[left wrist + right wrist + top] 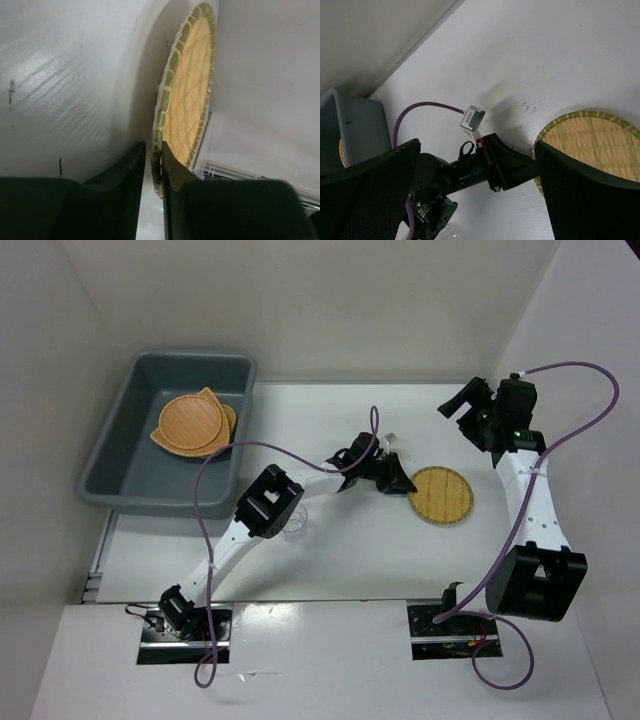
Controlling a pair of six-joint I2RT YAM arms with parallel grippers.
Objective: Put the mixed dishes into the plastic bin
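The plastic bin (150, 500) sat at the left end of the table (330, 560). A stack of orange trays (190, 423) lay flat on the bin's floor, a round one on top with the edges of others showing from under it. Well to the right of the bin, the yellower round tray (442, 496) lay flat on the table. The left fingers (125, 175) reached it from the bin's side and stood one on each side of the tray's rim, at the edge nearest the bin. Only a narrow slot was left between them, and whether they already pinched the rim could not be told. The small clear cup (296, 530) stood on the table between the bin and the round tray, nearer the bin's near right corner and partly under the left arm (250, 530). The right fingers (580, 190) were spread wide and held nothing, raised above the table beyond the round tray, farthest from the bin.
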